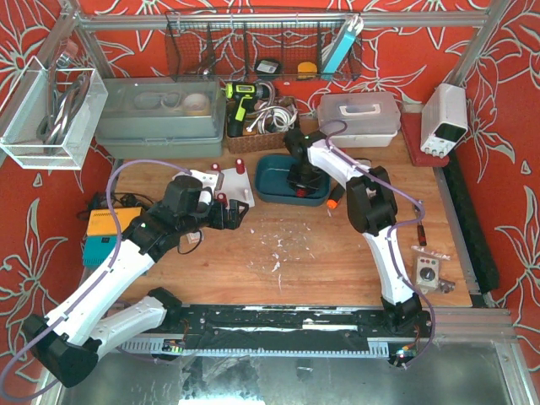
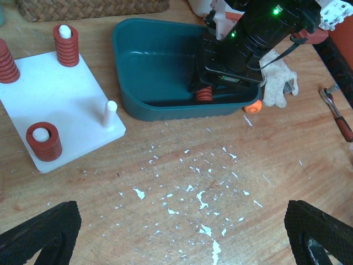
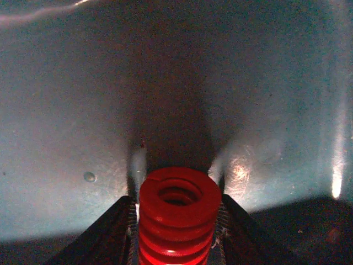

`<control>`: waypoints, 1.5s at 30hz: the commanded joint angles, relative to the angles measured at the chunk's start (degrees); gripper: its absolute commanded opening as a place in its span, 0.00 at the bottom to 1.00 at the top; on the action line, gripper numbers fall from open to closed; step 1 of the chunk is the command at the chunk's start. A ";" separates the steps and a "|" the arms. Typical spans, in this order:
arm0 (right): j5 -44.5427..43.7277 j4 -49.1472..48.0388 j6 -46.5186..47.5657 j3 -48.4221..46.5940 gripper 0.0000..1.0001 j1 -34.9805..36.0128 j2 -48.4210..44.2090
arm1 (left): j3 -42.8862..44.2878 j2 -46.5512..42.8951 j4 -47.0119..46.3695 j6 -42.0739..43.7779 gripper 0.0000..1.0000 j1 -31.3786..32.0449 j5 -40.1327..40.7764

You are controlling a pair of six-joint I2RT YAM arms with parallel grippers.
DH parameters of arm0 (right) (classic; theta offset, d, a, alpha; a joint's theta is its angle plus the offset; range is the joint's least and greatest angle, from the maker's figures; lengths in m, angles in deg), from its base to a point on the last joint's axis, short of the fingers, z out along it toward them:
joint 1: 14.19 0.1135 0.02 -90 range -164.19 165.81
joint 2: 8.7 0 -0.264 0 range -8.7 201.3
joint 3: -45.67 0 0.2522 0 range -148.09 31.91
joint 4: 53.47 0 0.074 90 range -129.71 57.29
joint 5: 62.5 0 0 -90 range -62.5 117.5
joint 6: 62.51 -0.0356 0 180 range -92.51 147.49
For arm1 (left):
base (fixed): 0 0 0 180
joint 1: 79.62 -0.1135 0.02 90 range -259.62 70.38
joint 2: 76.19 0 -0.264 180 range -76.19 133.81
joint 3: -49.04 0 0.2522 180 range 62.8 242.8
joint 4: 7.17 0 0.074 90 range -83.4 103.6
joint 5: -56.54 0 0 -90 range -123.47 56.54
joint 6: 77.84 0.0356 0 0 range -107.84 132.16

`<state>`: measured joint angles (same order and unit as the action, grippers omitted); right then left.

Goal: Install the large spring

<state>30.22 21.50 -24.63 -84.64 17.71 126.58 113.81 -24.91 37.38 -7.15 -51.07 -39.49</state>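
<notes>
From above, the left gripper (image 1: 234, 216) hangs just beside the white board (image 1: 240, 186). The right gripper (image 1: 301, 182) reaches down into the teal tray (image 1: 267, 180), and its body hides what lies there. This view shows the containers at the back of the table. There is a grey lidded box (image 1: 160, 114), a wicker basket (image 1: 253, 139) full of cables, and a clear lidded box (image 1: 359, 114). A wire basket (image 1: 253, 46) holding tools hangs above them.

The left wrist view shows what the overhead one hides. The large spring (image 2: 204, 94) stands red and upright between the right gripper's fingers, low inside the tray near its front wall. The rest of the tray is bare. On the board, three pegs each carry a spring (image 2: 44, 141), and the fourth peg (image 2: 111, 112) stands bare. An orange cap (image 2: 252, 106) lies against the outside of the tray, with a white glove (image 2: 278, 83) beside it. The left gripper's own fingers show at the bottom corners, spread wide with nothing between them.

The right wrist view gives the grip itself. The fingers (image 3: 107, 234) are closed in on the large spring from both sides, their pads against its coils. Its open end faces up toward the camera.
</notes>
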 commanded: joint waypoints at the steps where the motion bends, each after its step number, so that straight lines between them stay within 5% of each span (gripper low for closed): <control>1: -1.60 0.80 1.02 0.36 0.48 0.59 0.38 | 1.53 0.11 -0.36 0.20 1.00 0.14 0.92; 10: -0.80 0.69 0.33 1.92 0.52 1.37 0.52 | 2.10 0.56 0.89 -1.12 1.00 0.16 2.11; 29: -5.78 -10.94 22.41 0.32 0.08 0.88 -4.78 | 4.44 4.68 6.14 -7.89 1.00 -2.81 1.00; 35: -3.40 -20.40 32.27 8.60 0.02 0.88 -13.27 | 9.70 8.73 9.29 -7.13 0.99 -6.49 -0.47; 41: 0.60 -33.78 47.53 20.60 0.00 2.26 -24.89 | 12.62 8.65 7.88 -10.10 0.86 -6.87 -4.14; 45: 13.69 -38.38 54.42 26.16 0.00 2.93 -30.25 | 12.80 8.24 6.35 -12.63 0.78 -6.94 -6.54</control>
<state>32.10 -8.55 18.62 -63.09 19.41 100.79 125.65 -15.92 44.83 -17.05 -57.63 -42.52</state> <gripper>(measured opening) 0.336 0.810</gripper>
